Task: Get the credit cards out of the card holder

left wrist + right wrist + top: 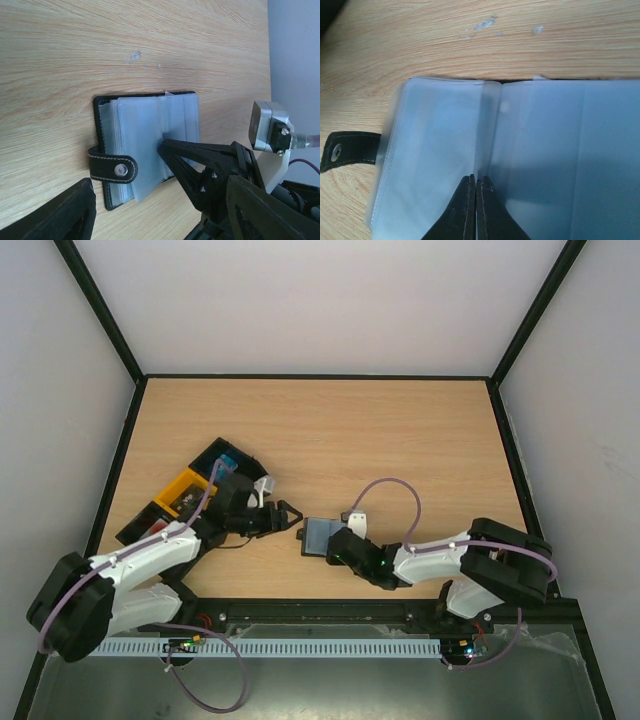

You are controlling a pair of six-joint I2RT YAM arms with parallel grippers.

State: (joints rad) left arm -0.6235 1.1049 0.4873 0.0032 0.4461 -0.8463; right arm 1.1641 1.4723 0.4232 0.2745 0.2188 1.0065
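Right gripper, pressed together, is pinning the card holder at its sleeve fold (contents unclear); left gripper, spread, is still in the air beside the holder.

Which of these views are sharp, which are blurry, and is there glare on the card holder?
Left wrist: holder and table sharp; left gripper fingers soft in the bottom corners. Right wrist: holder fills the frame, hazy and pale, no hard glare; shut right gripper dark at the bottom edge. Top external: even light, no hard shadows.
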